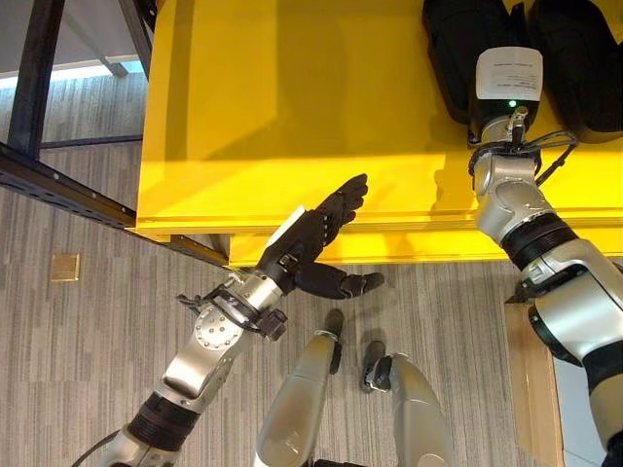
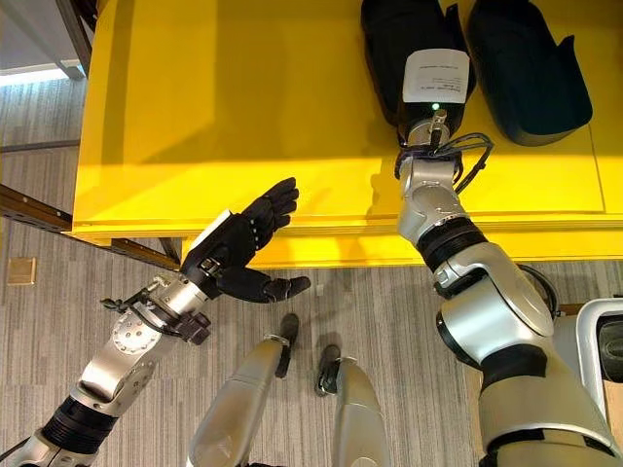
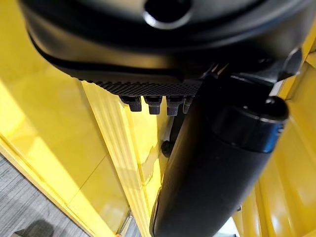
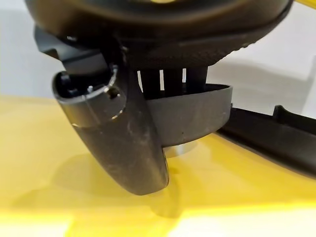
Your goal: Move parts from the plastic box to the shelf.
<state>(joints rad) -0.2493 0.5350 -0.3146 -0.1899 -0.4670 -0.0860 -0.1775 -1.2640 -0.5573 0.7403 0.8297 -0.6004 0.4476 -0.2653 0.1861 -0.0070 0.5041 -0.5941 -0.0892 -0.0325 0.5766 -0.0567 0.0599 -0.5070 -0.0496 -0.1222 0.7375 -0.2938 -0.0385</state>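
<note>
Right hand (image 2: 435,73) reaches far over the yellow shelf (image 2: 224,107) and sits on a black part (image 2: 389,44) lying flat on the shelf top. Its wrist view shows the fingers (image 4: 173,81) going down behind the part's grey curved rim (image 4: 197,111) with the thumb (image 4: 126,143) on the near side, so the hand is clamped on that part. A second black part (image 2: 526,68) lies just beside the first, also on the shelf, apart from the hand. Left hand (image 1: 316,233) hovers at the shelf's front edge, fingers straight and spread from the thumb, holding nothing. Below the shelf edge is grey striped floor (image 1: 88,341), and a dark metal frame (image 1: 39,58) stands to the left of the shelf.
</note>
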